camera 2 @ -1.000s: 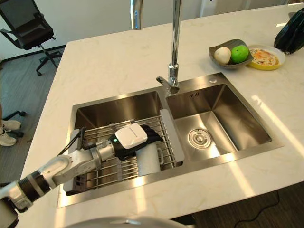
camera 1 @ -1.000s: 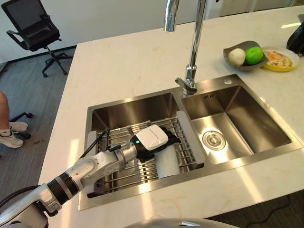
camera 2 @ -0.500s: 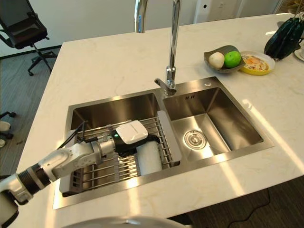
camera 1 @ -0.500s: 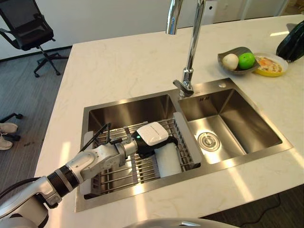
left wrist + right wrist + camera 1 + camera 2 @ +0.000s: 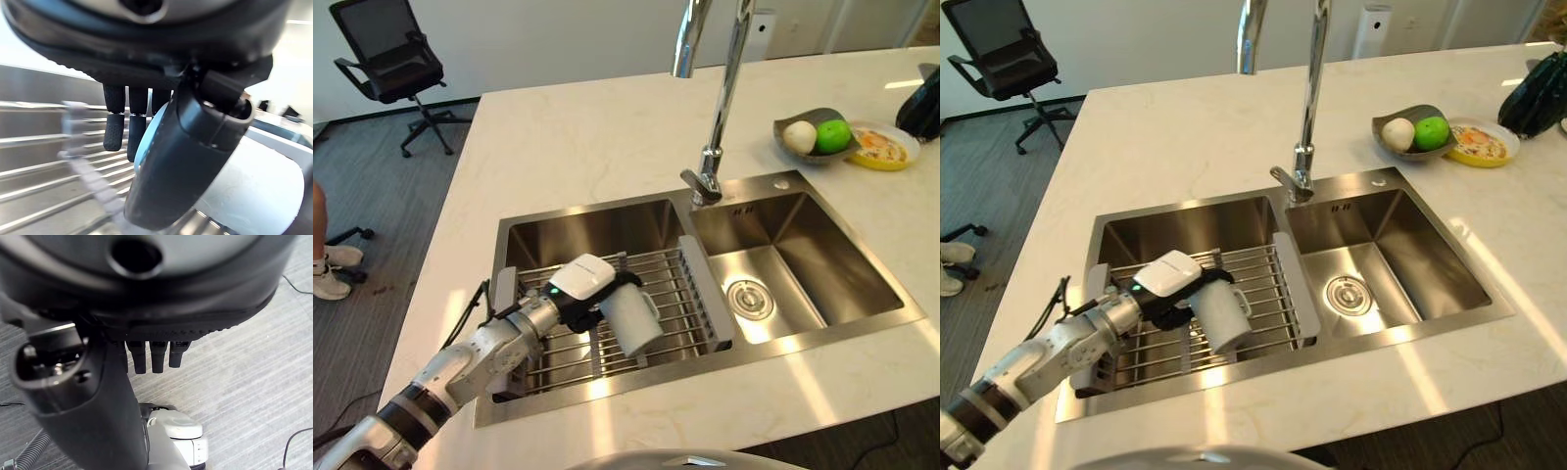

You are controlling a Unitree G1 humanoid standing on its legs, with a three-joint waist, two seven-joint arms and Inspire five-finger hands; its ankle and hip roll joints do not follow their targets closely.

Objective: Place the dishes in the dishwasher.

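Observation:
A white mug (image 5: 631, 319) with a handle hangs tilted just above the wire drying rack (image 5: 677, 282) in the left sink basin. My left hand (image 5: 588, 291), with its white back cover, is shut on the mug's rim. In the left wrist view the thumb (image 5: 186, 161) lies on the mug's outside and the fingers (image 5: 124, 122) reach behind its wall, the white mug (image 5: 257, 188) showing past them. My right hand (image 5: 98, 396) hangs over the striped grey floor, fingers relaxed and holding nothing.
A tall chrome faucet (image 5: 722, 98) stands between the basins. The right basin (image 5: 803, 259) has a drain. A grey bowl of fruit (image 5: 813, 129) and a yellow plate (image 5: 884, 147) sit on the counter's far right. An office chair (image 5: 391, 59) stands beyond the counter.
The mug, lying on the rack before, is now raised off it and tilted, carried a little leftward in my left hand. The camera has shifted too.

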